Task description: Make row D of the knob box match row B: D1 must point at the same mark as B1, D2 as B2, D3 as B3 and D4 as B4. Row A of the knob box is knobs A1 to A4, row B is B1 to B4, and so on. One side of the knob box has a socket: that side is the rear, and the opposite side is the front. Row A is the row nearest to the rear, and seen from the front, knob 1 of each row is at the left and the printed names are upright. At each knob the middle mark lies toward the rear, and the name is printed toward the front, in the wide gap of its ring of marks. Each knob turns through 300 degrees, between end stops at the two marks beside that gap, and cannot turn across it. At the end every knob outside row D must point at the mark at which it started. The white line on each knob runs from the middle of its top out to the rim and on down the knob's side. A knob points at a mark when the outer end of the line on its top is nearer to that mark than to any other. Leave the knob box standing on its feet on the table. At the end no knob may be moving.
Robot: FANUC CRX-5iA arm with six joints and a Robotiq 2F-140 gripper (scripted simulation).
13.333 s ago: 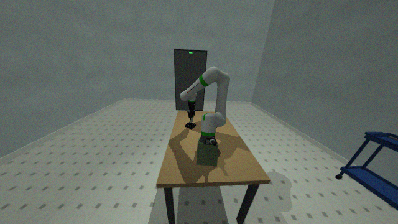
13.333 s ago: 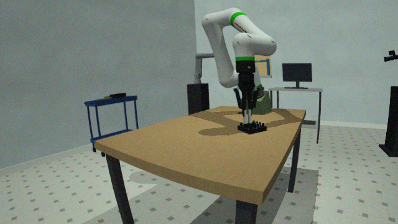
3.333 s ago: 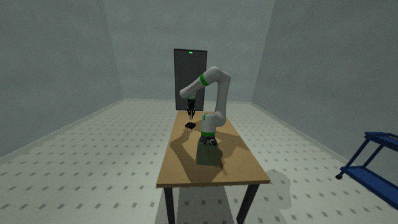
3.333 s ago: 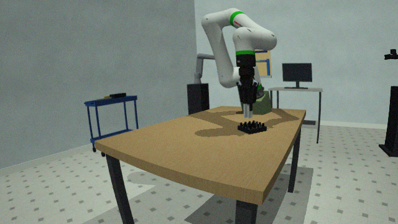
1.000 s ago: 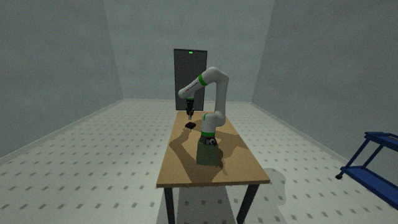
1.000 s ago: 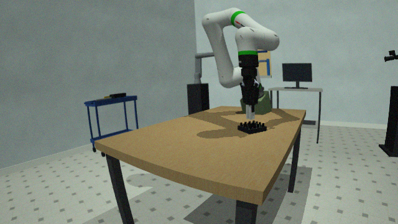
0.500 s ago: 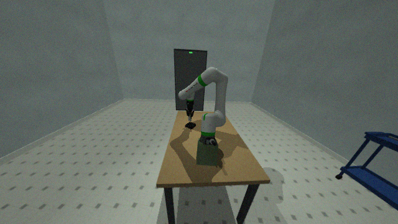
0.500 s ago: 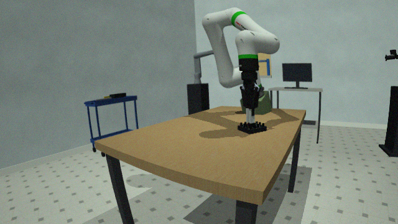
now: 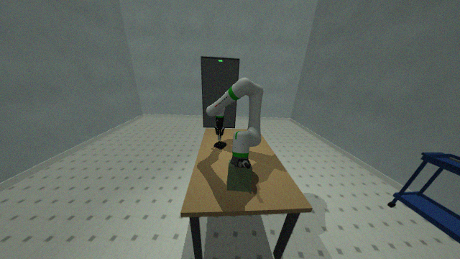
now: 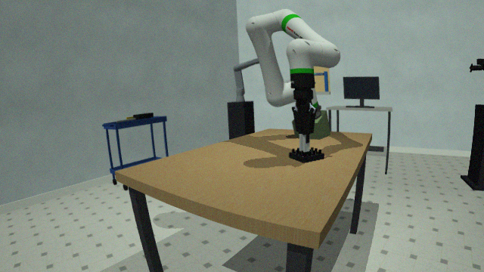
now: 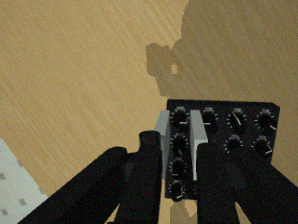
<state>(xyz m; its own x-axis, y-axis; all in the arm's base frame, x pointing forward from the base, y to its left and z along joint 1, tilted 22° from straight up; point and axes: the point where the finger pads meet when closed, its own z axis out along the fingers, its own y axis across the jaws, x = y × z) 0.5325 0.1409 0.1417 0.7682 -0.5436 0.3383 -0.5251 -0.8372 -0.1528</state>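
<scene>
The black knob box (image 10: 306, 155) stands on the wooden table, toward its far end in the top view (image 9: 220, 144). In the wrist view it (image 11: 220, 149) shows as a dark plate with rows of small black knobs with white lines; the printed names are too small to read. My gripper (image 10: 305, 147) hangs straight down, just above the box. Its fingers stand nearly shut with a narrow gap, lined up over the left column of knobs in the wrist view. Nothing is between them. It also shows in the top view (image 9: 219, 138).
The arm's green base block (image 9: 239, 178) stands toward the near end of the table in the top view. A blue cart (image 10: 135, 141) stands beside the table. A dark cabinet (image 9: 219, 91), a desk with a monitor (image 10: 361, 88) and a black stand (image 10: 477, 147) lie farther off.
</scene>
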